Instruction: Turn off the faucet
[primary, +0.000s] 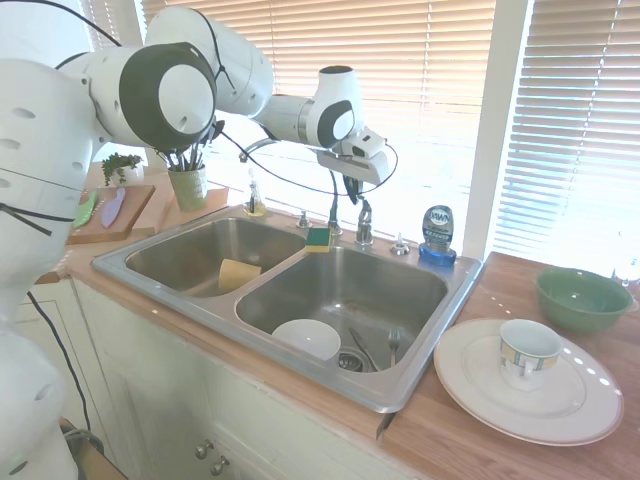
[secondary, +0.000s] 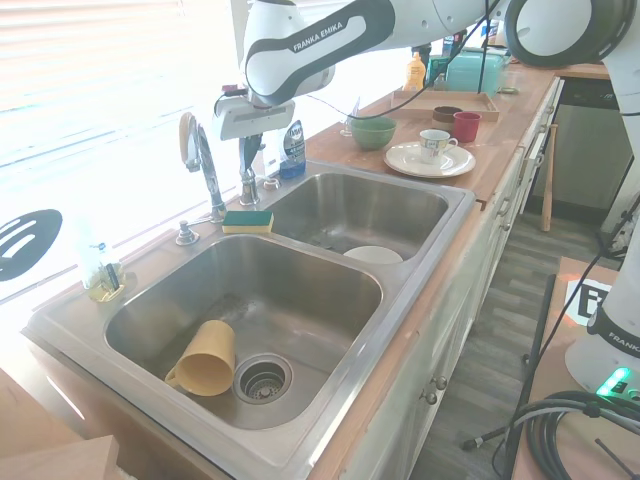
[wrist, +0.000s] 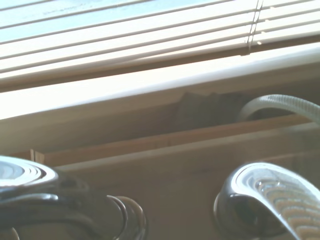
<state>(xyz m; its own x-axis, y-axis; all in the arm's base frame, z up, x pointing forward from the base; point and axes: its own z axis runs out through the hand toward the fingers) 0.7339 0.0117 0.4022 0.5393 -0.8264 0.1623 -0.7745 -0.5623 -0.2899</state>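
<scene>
The chrome faucet (primary: 333, 215) (secondary: 205, 165) stands behind the divider of the double sink (primary: 420, 375), its thin arched spout reaching toward the left basin. Beside its base stands its small upright lever handle (primary: 364, 225) (secondary: 248, 188). My gripper (primary: 352, 198) (secondary: 250, 165) hangs straight down over the lever, shut, with its dark tips at the lever's top. Contact cannot be made out. No running water shows. The wrist view shows a blurred rounded chrome part (wrist: 270, 200) close below the window sill.
A blue soap bottle (primary: 437, 232) and a green-yellow sponge (primary: 319, 239) flank the faucet. A pump dispenser (primary: 254, 195) stands at the far left of the rim. The basins hold a yellow cup (primary: 238, 273) and a white bowl (primary: 307, 338). Window blinds rise close behind.
</scene>
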